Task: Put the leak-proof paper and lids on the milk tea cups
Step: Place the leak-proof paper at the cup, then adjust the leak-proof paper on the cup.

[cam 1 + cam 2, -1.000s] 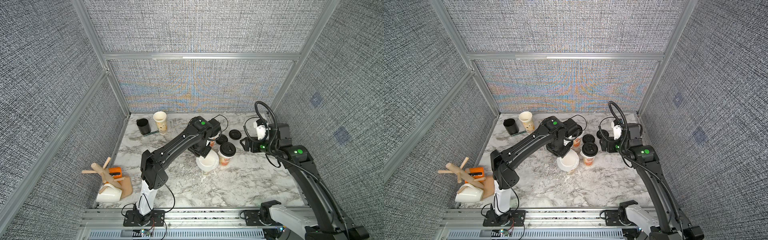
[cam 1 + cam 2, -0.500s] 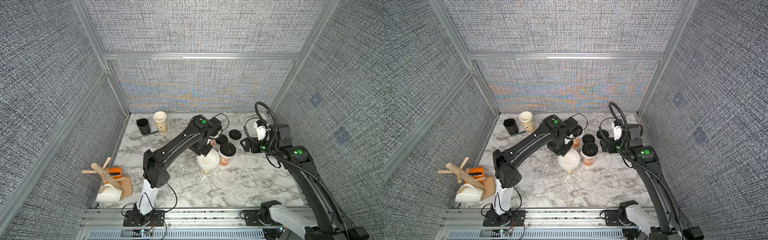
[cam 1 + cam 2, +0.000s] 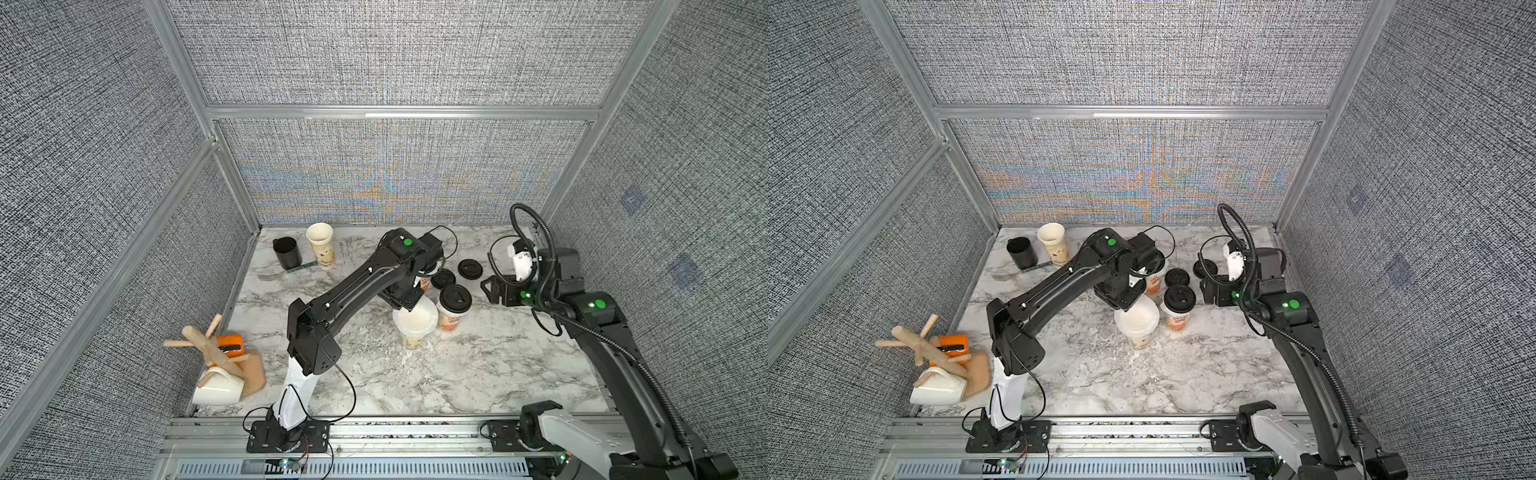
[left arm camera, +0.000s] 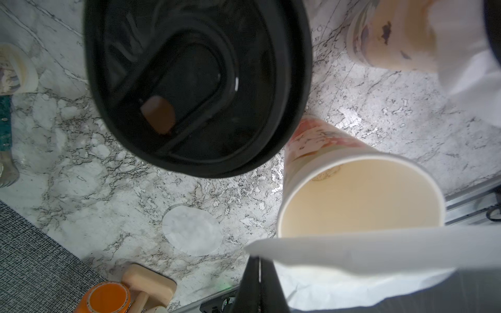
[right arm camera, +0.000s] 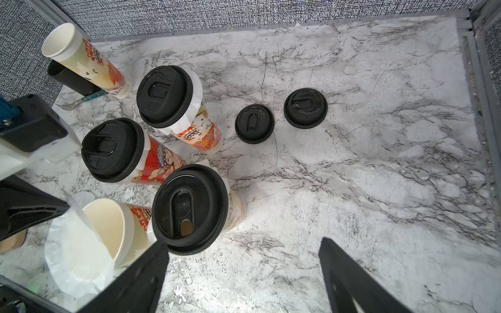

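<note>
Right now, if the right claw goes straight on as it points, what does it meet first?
Probably bare marble tabletop: the open right claw aims down at it. The nearest lidded milk tea cup sits close beside that line and might get grazed; depth is unclear.

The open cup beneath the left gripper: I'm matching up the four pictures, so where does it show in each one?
Top view: open cup mid-table, paper sheet at its mouth.
Top view: same spot, just left of the lidded cup.
Left wrist: cream mouth facing the camera, next to the lidded cup.
Right wrist: mouth open, sheet draped over one side.
Shared landmark: the lidded cup beside it.
</note>
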`<action>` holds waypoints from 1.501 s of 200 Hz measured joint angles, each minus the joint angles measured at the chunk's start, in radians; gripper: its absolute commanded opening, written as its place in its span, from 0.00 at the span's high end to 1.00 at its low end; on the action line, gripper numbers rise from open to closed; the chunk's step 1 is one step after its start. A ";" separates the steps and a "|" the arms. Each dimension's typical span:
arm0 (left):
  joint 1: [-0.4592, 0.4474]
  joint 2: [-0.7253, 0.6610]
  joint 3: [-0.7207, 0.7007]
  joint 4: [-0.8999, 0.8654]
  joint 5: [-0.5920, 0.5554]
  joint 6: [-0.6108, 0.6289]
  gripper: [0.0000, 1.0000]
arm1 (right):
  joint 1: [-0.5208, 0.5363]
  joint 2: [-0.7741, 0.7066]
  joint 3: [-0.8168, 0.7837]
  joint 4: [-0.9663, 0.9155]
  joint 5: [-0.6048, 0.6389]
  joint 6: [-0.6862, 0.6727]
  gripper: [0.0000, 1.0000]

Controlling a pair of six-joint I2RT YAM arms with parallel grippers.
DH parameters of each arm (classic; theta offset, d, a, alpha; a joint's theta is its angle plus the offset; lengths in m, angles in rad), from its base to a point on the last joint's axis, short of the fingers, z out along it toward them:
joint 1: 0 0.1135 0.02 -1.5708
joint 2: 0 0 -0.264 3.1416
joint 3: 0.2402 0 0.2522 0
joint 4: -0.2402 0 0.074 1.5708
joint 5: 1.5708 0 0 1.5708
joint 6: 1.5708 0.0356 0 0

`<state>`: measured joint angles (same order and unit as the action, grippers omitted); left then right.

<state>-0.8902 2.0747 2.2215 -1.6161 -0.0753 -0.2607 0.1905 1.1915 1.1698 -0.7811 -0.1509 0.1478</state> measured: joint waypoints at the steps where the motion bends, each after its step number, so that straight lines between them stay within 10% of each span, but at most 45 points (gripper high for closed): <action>1: 0.000 0.000 0.000 0.000 0.000 0.000 0.80 | 0.000 0.000 0.000 0.000 0.000 0.000 0.11; 91: 0.003 0.029 0.077 0.000 -0.005 0.003 0.73 | -0.001 -0.001 -0.005 0.000 -0.002 -0.003 0.11; 155: 0.015 -0.050 0.164 0.000 -0.080 -0.018 0.46 | 0.014 -0.015 0.023 -0.034 -0.031 -0.002 0.11; 235: 0.062 -0.462 -0.330 0.117 -0.143 -0.108 0.44 | 0.440 -0.164 -0.077 -0.214 -0.006 0.138 0.12; 300: 0.093 -0.652 -0.507 0.259 -0.160 -0.110 0.44 | 0.670 -0.013 -0.134 -0.192 0.004 0.294 0.12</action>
<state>-0.7975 1.4223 1.7145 -1.3567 -0.2352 -0.3706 0.8604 1.1790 1.0355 -0.9730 -0.1471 0.4416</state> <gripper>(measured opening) 0.556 0.879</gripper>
